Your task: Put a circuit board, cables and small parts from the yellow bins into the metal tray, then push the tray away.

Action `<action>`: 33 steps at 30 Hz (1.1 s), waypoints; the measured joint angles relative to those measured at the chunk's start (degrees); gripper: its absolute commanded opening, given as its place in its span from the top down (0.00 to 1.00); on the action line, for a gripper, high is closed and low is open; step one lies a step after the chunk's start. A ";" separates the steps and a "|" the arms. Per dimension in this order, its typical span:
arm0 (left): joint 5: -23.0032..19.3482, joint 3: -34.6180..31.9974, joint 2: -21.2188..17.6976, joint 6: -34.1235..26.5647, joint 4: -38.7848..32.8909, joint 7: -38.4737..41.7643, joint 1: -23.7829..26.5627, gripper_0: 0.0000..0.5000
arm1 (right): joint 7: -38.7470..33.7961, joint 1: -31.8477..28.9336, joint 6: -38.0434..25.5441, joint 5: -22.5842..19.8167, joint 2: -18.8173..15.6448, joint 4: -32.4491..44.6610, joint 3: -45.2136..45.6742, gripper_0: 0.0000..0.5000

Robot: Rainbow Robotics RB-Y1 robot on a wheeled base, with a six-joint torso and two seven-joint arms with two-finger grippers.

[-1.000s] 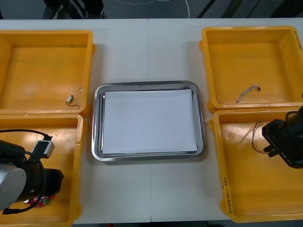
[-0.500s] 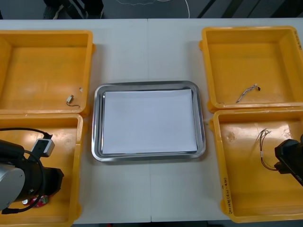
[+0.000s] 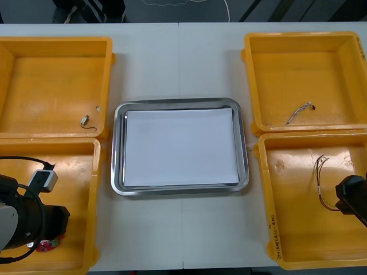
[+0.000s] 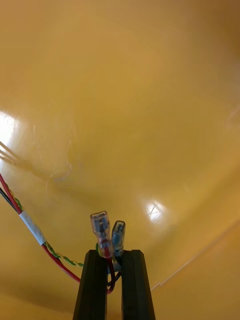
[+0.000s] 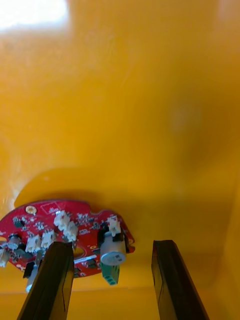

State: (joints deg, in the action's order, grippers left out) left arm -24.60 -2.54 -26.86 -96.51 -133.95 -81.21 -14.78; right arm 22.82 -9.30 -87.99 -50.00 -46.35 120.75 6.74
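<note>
My right gripper (image 4: pixel 113 254) is pinched shut on the connector end of the red and yellow cable (image 4: pixel 106 231) in the near-right yellow bin (image 3: pixel 292 235), with the metal tray (image 3: pixel 117 150) toward worktop centre; my left gripper (image 5: pixel 111 244) is wide open and empty, with the circuit board (image 5: pixel 47 225) mostly beyond one finger in the near-left yellow bin (image 3: pixel 80 172).

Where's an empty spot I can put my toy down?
The tray's white inside is all bare. The table is free between the two far bins and on the tray's near side. Crowded: the near left bin, with the left gripper open by the board, and the near right bin, where the right gripper pinches a cable.
</note>
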 measured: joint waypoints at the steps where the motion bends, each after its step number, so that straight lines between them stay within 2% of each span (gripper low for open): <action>1: 0.00 0.00 0.00 0.03 -0.03 0.00 -0.31 0.09 | 0.00 -0.01 0.43 0.16 0.01 -0.27 0.00 1.00; 10: -0.02 0.01 0.02 1.83 -0.06 0.00 -2.37 0.09 | 0.24 -0.12 4.12 1.45 0.11 -3.04 -0.39 1.00; 14: 0.12 0.08 0.02 2.69 -0.03 0.00 -2.45 0.09 | 3.29 -0.13 4.14 1.53 0.12 -3.10 -0.47 1.00; 15: 0.18 0.12 0.02 2.85 0.01 0.00 -2.45 0.10 | 3.43 -0.13 4.14 1.54 0.12 -3.10 -0.52 0.93; 16: 0.20 0.13 0.02 2.96 0.07 0.00 -2.45 0.09 | 3.43 -0.13 4.15 1.55 0.12 -3.10 -0.60 0.80; 17: 0.20 0.14 0.02 3.05 0.18 0.00 -2.45 0.09 | 3.43 -0.14 4.15 1.56 0.12 -3.10 -0.68 0.74; 19: 0.20 0.14 0.02 3.26 0.46 0.00 -2.45 0.09 | 3.43 -0.14 4.15 1.58 0.12 -3.11 -0.77 0.47; 20: 0.20 0.14 0.02 3.36 0.59 0.00 -2.45 0.10 | 3.43 -0.14 4.15 1.60 0.12 -3.11 -0.83 0.42; 22: 0.20 0.15 0.02 3.64 0.78 0.00 -2.45 0.10 | 3.44 -0.14 4.16 1.62 0.12 -3.11 -1.02 0.20; 25: 0.23 0.23 0.02 4.24 1.23 0.00 -2.45 0.10 | 3.44 -0.14 4.16 1.62 0.11 -3.11 -1.19 0.03; 30: 0.37 1.02 0.02 4.40 1.50 0.00 -2.45 0.11 | 4.13 -0.14 4.16 1.61 0.03 -3.07 -1.39 0.00; 33: 0.51 1.53 0.02 4.46 1.55 0.00 -2.45 0.12 | 9.71 -0.14 4.01 1.61 -0.29 -2.86 -1.40 0.00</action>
State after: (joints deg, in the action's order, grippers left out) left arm -24.10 -1.01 -26.83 -92.05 -132.41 -81.21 -17.23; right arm 32.52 -9.44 -83.99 -48.39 -46.64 117.89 5.34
